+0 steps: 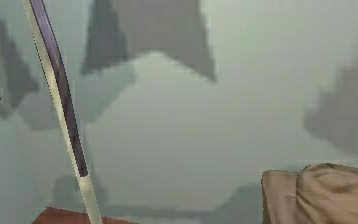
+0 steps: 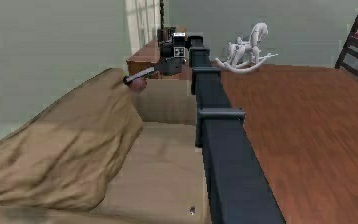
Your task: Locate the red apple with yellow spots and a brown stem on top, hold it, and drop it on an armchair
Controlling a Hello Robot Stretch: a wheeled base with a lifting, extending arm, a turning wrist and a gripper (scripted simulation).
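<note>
The dark arm point(image 2: 222, 130) reaches out across a tan armchair point(image 2: 77, 140); at its far end the gripper point(image 2: 130, 76) points along the armchair's upper edge, and a small dark-red round thing point(image 2: 138, 86) sits right at the fingers, against the cushion; I cannot tell whether the gripper holds it or whether it rests on the upholstery, nor how the fingers stand. Just behind the gripper a wooden desk point(image 2: 170, 88) butts up to the armchair's far edge, below a window point(image 2: 142, 18); that corner is tight. To the arm side view's right the wooden floor point(image 2: 297, 130) runs broad and bare; a white rocking horse point(image 2: 242, 52) stands at its far end near the wall, and a dark chair point(image 2: 355, 50) cuts in at the edge. In the forward view a pale wall point(image 1: 237, 110) stands close; a long slim pole point(image 1: 62, 100), dark and white, leans across it, and the armchair's corner point(image 1: 322, 195) juts in at lower right.
</note>
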